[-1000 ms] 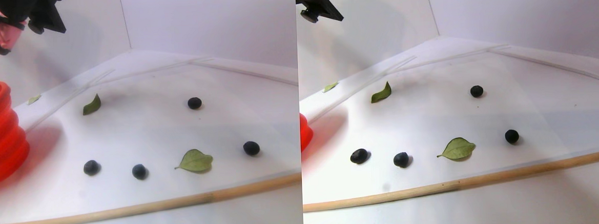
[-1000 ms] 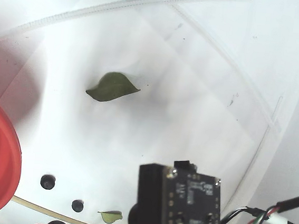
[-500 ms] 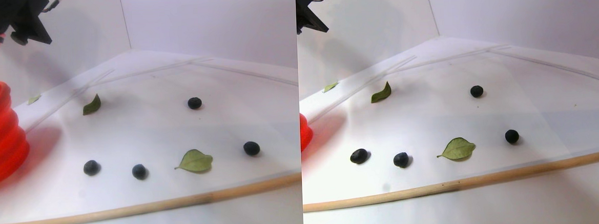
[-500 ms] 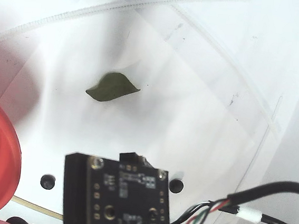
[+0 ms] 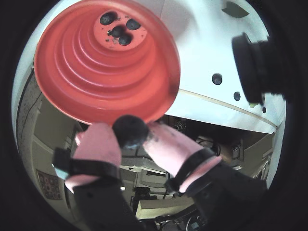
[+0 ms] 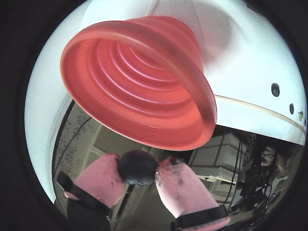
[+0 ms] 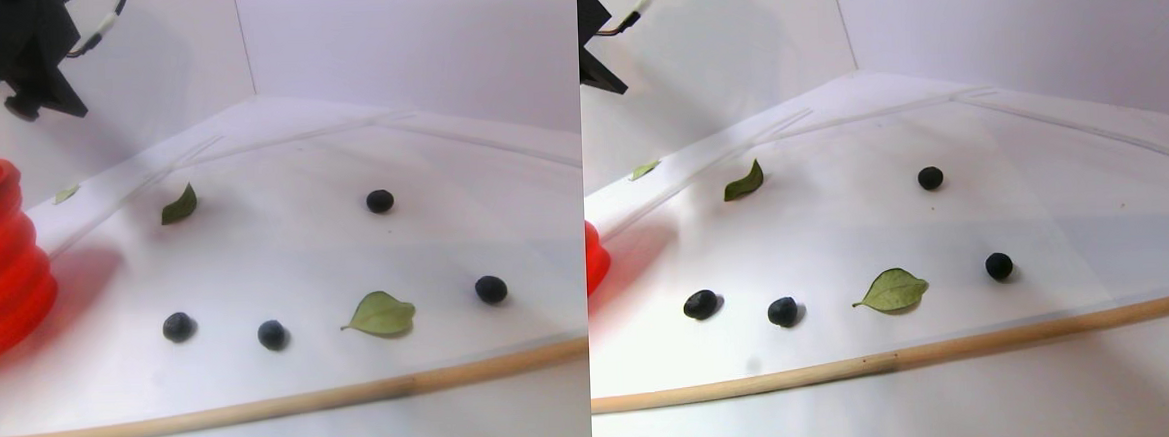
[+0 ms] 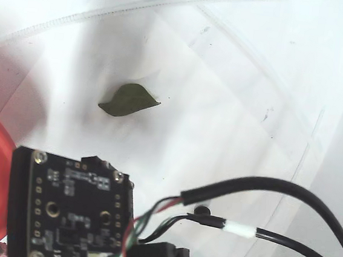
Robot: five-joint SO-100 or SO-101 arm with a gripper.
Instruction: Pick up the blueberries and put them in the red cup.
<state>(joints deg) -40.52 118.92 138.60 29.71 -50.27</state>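
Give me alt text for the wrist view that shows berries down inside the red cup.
A gripper with pink padded fingers pinches a dark blueberry just outside the near rim of the red cup, whose ridged inside holds several dark berries at the bottom. Beyond the cup, three more berries lie on the white table.

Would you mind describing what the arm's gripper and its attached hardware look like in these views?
The gripper has two rounded fingers sheathed in pink, stained dark near the tips, each banded by a black strap where it meets the black body. In the fixed view a black circuit board with small metal contacts rides on the arm, with black cables and thin red, green and white wires leading off it.
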